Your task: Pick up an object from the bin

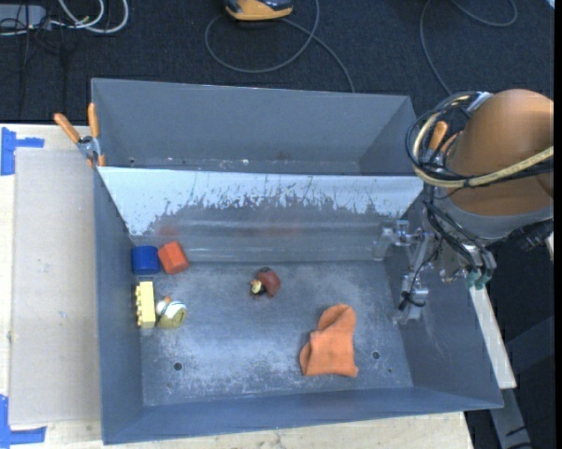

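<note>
My gripper [410, 304] hangs at the right side of the bin, close to the right wall, its fingers pointing down above the floor with nothing between them. An orange cloth [330, 343] lies crumpled on the floor to its left and slightly nearer the front. Further left, in the middle of the bin, sits a small dark red and brown object [265, 283] with a pale yellow spot.
At the left side lie a blue block [145, 259], an orange block [172, 257], a yellow brick [146, 304] and a small yellowish round piece [171, 314]. The arm's orange cover and cables hang over the right rim.
</note>
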### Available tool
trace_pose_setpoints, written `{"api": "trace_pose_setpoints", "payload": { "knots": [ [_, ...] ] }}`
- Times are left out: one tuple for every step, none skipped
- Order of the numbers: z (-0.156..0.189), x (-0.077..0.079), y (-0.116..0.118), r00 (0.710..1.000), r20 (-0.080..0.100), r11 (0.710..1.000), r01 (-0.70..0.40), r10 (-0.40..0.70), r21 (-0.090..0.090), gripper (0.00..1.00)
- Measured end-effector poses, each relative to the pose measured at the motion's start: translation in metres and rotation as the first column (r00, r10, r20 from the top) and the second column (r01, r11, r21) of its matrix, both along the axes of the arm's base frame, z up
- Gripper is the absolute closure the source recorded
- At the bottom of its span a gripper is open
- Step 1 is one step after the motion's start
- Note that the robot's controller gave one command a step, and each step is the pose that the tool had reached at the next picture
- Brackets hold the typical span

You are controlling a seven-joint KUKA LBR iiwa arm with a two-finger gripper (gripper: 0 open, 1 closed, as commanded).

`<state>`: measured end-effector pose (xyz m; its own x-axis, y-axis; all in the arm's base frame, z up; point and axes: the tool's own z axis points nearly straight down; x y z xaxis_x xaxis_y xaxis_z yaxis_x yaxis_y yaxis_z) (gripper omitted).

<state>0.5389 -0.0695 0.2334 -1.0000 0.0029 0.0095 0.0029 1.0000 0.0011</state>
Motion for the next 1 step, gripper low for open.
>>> {"api": "trace_pose_setpoints", "payload": {
  "knots": [
    [0.0045, 0.0012, 0.0003, 1.0, 0.008, 1.0, -0.002, 0.002, -0.001, 0.0]
  ]
}}
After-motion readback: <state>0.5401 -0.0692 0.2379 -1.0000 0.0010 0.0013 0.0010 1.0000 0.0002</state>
